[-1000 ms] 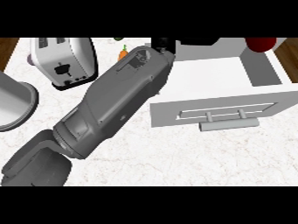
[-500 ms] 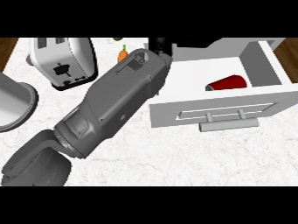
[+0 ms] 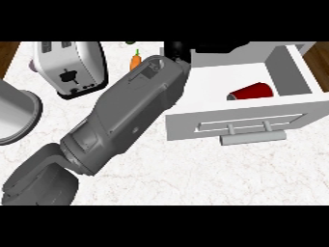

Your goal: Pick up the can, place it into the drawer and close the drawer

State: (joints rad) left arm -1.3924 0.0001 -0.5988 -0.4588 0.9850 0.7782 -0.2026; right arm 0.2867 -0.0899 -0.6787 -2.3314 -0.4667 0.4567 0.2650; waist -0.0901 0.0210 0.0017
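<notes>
The red can (image 3: 253,91) lies on its side inside the open white drawer (image 3: 217,84), against the inner face of the drawer's front panel at the right. My left forearm (image 3: 128,111) runs from the lower left up to the drawer's far left corner. The black left hand (image 3: 177,48) shows only partly at the picture's top, with fingers (image 3: 220,47) stretched out along the drawer's back rim, apart from the can and holding nothing. The right hand shows in no view.
A white toaster (image 3: 71,70) stands at the back left, with a carrot (image 3: 135,61) between it and my forearm. A large grey cylindrical pot (image 3: 3,113) sits at the left edge. The drawer's handle (image 3: 252,138) juts toward me. Wooden floor borders both counter ends.
One second ago the can was at the picture's top right above the drawer; it has come down into the drawer and lies still. My left arm has hardly moved.
</notes>
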